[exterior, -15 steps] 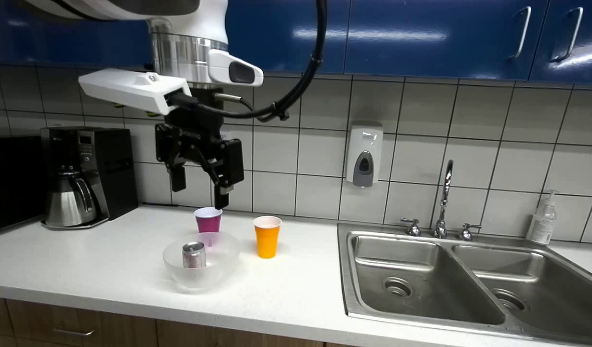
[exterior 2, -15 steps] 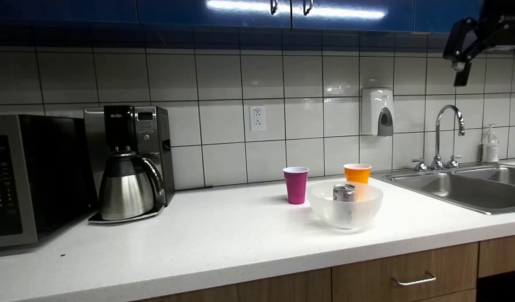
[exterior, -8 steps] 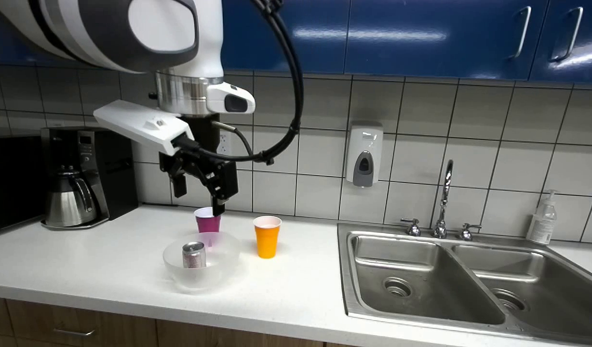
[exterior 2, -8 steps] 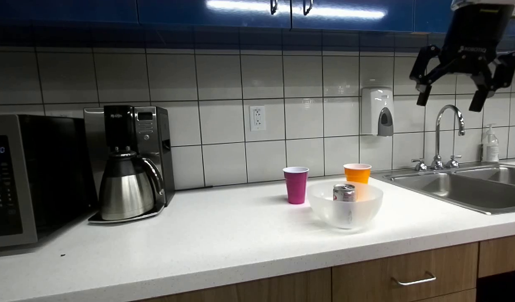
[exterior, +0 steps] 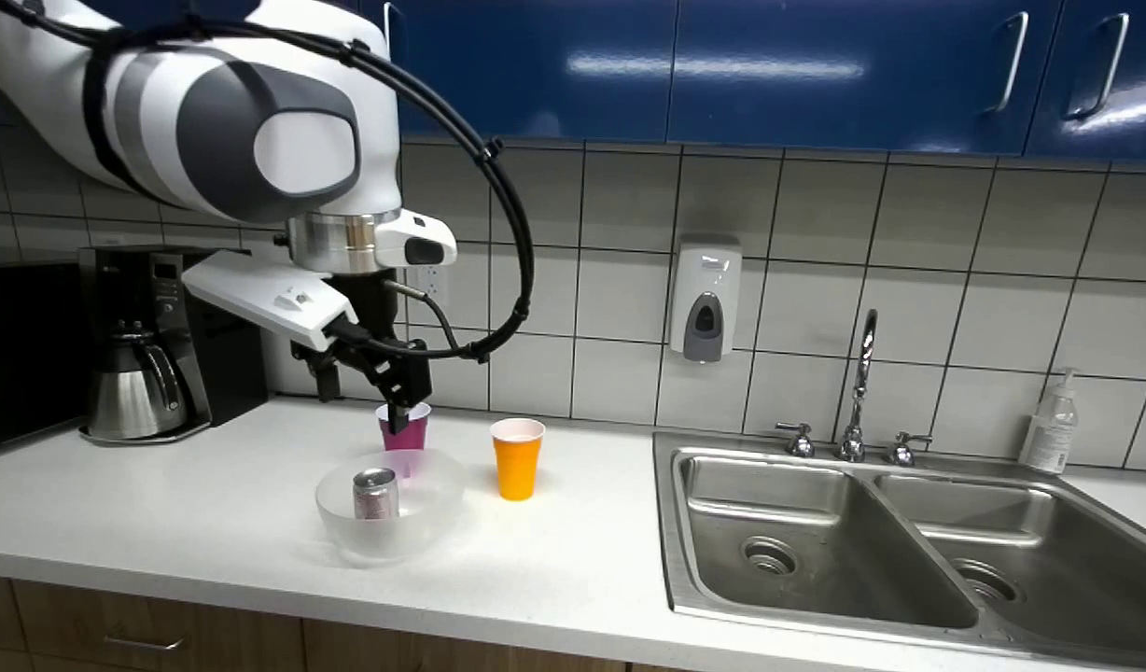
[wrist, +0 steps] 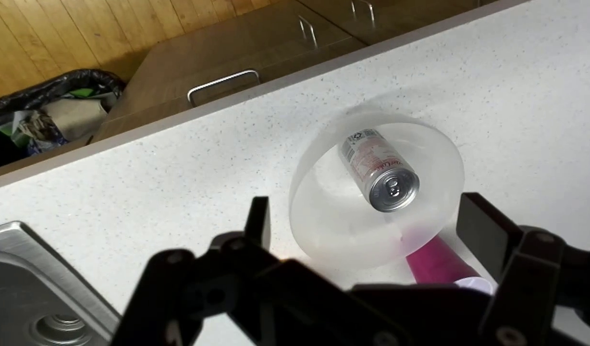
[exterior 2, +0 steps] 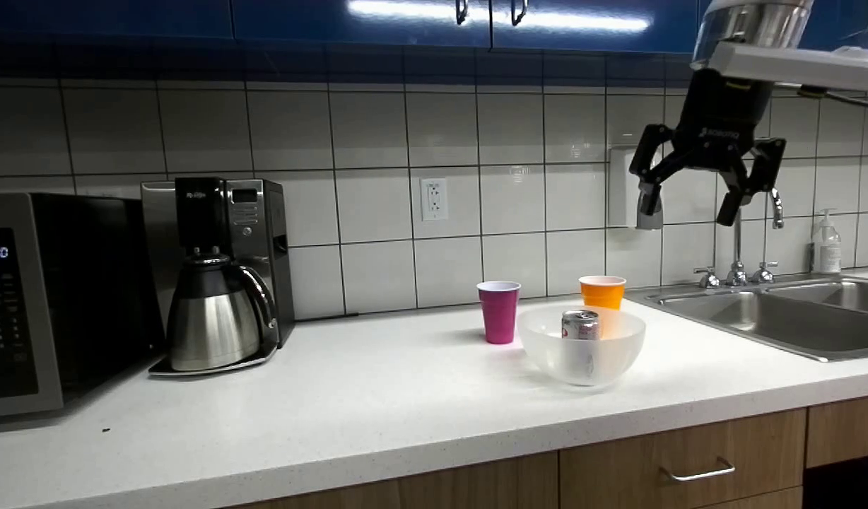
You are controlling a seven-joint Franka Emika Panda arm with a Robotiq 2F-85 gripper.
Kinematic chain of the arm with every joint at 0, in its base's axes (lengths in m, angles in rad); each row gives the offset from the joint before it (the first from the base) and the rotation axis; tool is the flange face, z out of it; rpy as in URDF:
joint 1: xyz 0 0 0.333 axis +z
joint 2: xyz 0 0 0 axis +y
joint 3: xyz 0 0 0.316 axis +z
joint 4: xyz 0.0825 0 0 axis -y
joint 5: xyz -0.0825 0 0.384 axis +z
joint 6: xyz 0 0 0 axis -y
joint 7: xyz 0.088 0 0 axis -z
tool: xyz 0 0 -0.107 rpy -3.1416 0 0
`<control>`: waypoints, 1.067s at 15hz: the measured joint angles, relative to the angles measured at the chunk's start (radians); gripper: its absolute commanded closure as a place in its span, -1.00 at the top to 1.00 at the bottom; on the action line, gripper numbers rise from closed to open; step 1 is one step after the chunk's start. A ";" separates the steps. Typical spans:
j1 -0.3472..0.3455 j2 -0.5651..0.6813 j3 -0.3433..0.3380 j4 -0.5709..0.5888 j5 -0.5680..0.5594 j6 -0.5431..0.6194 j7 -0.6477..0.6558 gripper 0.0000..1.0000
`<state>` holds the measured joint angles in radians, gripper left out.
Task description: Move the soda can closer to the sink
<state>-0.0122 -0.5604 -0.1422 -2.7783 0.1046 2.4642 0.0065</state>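
I see the small silvery-grey metal soda can (wrist: 379, 168) standing near upright inside a round, frosted translucent bowl (wrist: 321, 228) on the speckled white table (exterior 2: 377, 403). Its long axis runs close to vertical, pull-tab end up; in my wrist view that end points toward the lower right, the base end toward the upper left. I cannot tell whether it touches the bowl's wall. My black two-fingered end effector (exterior 2: 688, 207) hangs well above the table, fingers spread wide, with nothing in its grasp. In an exterior view the stainless steel double-basin sink (exterior: 676, 532) lies well apart from the bowl, a tapered orange cup (exterior: 517, 462) between them. A tapered purple-pink cup (exterior 2: 500, 316) stands near the bowl.
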 measured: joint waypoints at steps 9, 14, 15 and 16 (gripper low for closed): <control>0.067 0.282 0.025 0.059 0.036 0.214 0.000 1.00; 0.095 0.433 0.056 0.133 0.084 0.279 0.000 1.00; 0.097 0.461 0.065 0.150 0.093 0.286 0.000 1.00; 0.097 0.486 0.072 0.167 0.099 0.291 0.000 1.00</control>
<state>0.0846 -0.0740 -0.0701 -2.6111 0.2040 2.7553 0.0065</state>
